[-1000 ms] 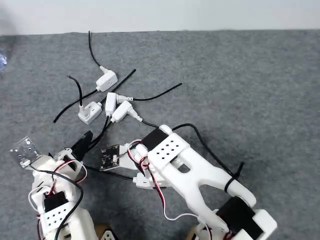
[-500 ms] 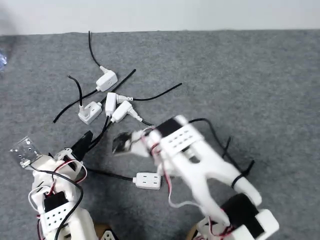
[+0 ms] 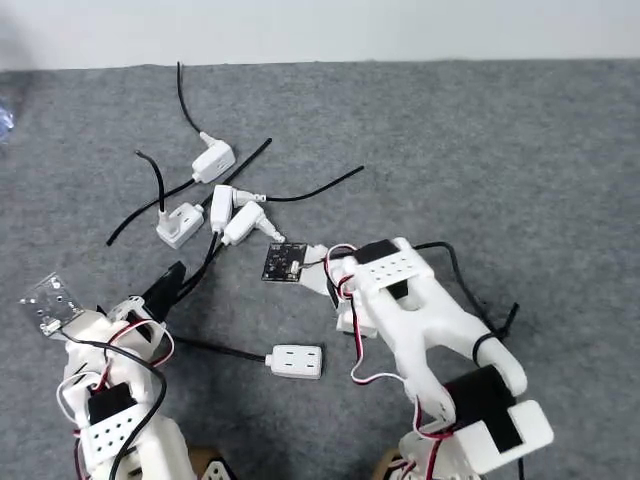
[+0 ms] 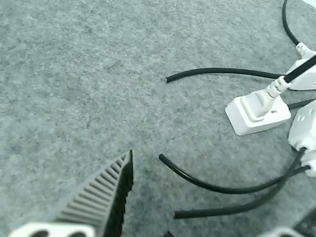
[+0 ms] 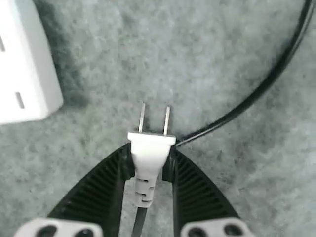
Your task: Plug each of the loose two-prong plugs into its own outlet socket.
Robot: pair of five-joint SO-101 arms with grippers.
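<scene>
Surface: flat grey felt-like table covering, fibrous texture | Far side: plain pale wall band meeting the covering's far edge | Left margin: small bluish translucent object, cut off, kind unclear

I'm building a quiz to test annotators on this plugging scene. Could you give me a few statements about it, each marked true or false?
1. The right gripper has its jaws shut on a white two-prong plug. True.
2. That plug's metal prongs are seated in a socket. False: they stick out bare over the grey carpet-like mat.
3. The white rectangular outlet socket lying between the arms has a plug in it. False: its slots are empty.
4. A white square outlet block has a second white plug seated in it. True.
</scene>
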